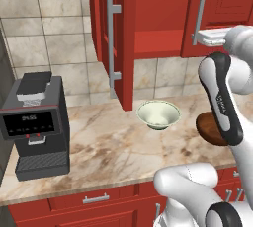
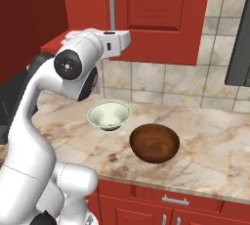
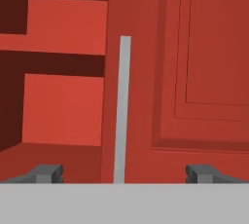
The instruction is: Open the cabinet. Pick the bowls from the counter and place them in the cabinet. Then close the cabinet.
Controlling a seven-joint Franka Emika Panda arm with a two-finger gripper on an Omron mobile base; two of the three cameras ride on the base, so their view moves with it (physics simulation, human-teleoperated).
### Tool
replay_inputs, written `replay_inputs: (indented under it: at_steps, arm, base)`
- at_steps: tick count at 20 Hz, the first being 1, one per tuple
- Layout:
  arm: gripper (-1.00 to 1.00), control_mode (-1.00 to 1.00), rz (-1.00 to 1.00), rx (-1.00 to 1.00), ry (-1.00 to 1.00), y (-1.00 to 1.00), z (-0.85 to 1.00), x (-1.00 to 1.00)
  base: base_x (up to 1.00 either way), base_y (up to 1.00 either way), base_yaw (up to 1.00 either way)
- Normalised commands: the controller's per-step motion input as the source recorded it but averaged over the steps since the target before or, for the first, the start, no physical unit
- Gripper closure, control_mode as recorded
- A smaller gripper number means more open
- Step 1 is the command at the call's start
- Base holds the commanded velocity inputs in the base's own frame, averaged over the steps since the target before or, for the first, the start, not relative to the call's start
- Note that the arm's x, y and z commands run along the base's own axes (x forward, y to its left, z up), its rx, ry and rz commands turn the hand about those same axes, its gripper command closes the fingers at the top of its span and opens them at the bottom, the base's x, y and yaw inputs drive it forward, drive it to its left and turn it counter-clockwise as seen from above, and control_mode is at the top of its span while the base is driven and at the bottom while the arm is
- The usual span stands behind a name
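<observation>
1. The cabinet [image 1: 148, 18] is hanging above the surface [image 1: 108, 147] with its left door [image 1: 116, 38] swung out and its right door [image 2: 161, 13] shut; a rigid hinged panel like that is probably best pulled by its stiff grey handle [image 3: 121, 108].
2. The cream bowl [image 2: 109, 115] and wood bowl [image 2: 154, 143] are sitting near each other on the surface; both look hard, the cream one likely breakable, so gripping a rim seems best.
3. The arm is reaching up, aiming the end effector [image 3: 124, 173] at that handle, fingers spread wide and holding nothing.

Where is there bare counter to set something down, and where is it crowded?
The counter lies bare between the coffee machine and the cream bowl, and right of the wooden bowl toward the wall. The two bowls crowd the middle, under the open cabinet door.
</observation>
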Motion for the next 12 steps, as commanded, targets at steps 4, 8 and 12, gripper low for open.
replay_inputs:
  at_steps: [4,8,12]
  arm:
    - [-1.00,-1.00,0.00,0.00,0.00,0.00,0.00,0.56]
    - [-1.00,-1.00,0.00,0.00,0.00,-0.03,0.00,0.59]
    - [-1.00,-1.00,0.00,0.00,0.00,-0.18,0.00,0.61]
  base:
    - [0.00,0.00,0.00]
    - [0.00,0.00,0.00]
    - [0.00,0.00,0.00]
